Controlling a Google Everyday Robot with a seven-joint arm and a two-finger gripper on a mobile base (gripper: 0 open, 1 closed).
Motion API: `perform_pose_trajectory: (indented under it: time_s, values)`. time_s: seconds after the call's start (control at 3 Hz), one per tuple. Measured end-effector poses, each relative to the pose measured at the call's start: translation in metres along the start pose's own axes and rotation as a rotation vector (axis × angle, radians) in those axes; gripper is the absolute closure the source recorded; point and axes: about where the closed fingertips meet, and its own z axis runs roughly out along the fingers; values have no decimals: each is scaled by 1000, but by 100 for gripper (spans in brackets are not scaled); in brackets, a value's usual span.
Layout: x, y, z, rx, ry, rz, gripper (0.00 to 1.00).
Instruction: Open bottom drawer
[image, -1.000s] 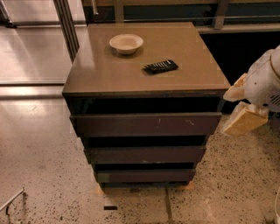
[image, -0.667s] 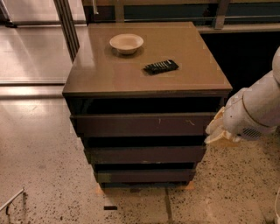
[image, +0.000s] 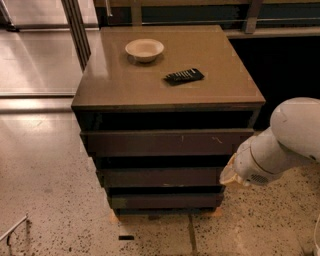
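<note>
The dark brown cabinet has three stacked handleless drawers. The bottom drawer (image: 165, 201) is the slimmest and narrowest-looking, just above the floor, with its plain face about flush under the middle drawer (image: 160, 177). The top drawer (image: 165, 142) is the widest-looking and has small pale scratches. My white arm (image: 280, 150) reaches in from the right. My gripper (image: 229, 175) shows only as a pale tip at the right end of the middle drawer, above and to the right of the bottom drawer. The rest of it is hidden behind the arm.
A pale bowl (image: 144, 49) and a black remote (image: 184, 76) lie on the cabinet top (image: 125, 87). A metal post (image: 75, 25) stands at the back left. Speckled floor (image: 50, 190) spreads left and in front. A dark recess (image: 285, 70) lies to the right.
My arm has swung left and down from the cabinet's right side. The gripper has gone from top-drawer height to the right end of the middle drawer. The drawers have not moved.
</note>
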Motion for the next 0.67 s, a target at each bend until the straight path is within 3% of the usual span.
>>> perform_pose_trajectory:
  time_s: [0.33,0.67]
  values:
    - [0,0,0,0,0,0,100]
    - [9,2,17,40,4,-6,100]
